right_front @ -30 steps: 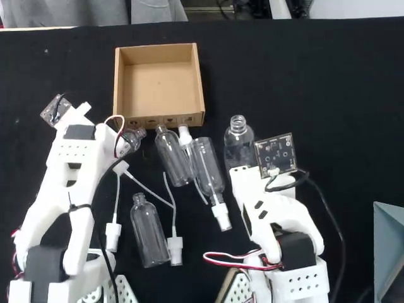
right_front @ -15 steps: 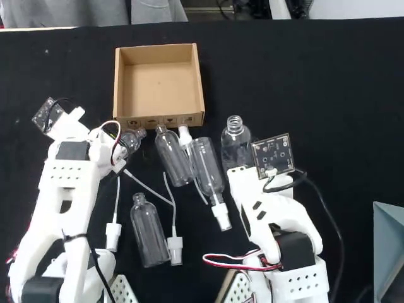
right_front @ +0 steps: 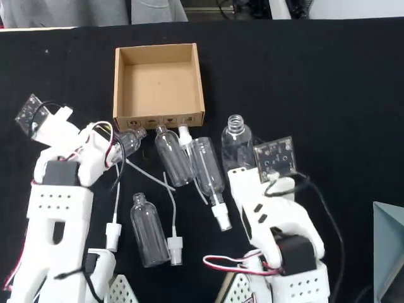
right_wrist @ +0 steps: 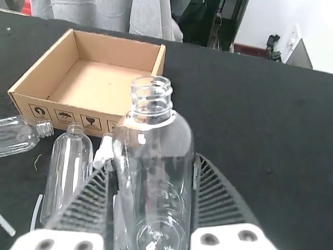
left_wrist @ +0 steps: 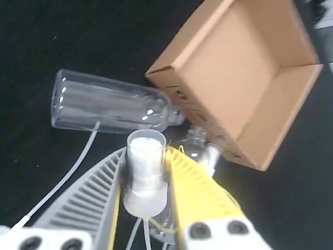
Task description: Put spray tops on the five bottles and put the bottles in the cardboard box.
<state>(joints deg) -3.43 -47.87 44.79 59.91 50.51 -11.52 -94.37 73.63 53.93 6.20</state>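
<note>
While the left hand (left_wrist: 146, 159) clamps a spray top (left_wrist: 145, 179), right hand (right_wrist: 152, 169) grips 1 uncapped bottle (right_wrist: 153, 133) — seemingly upright.

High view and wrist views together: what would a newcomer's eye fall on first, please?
The right end effector holds an uncapped bottle upright near the cardboard box. The left end effector clamps a white spray top beside a sideways bottle by the box.
</note>
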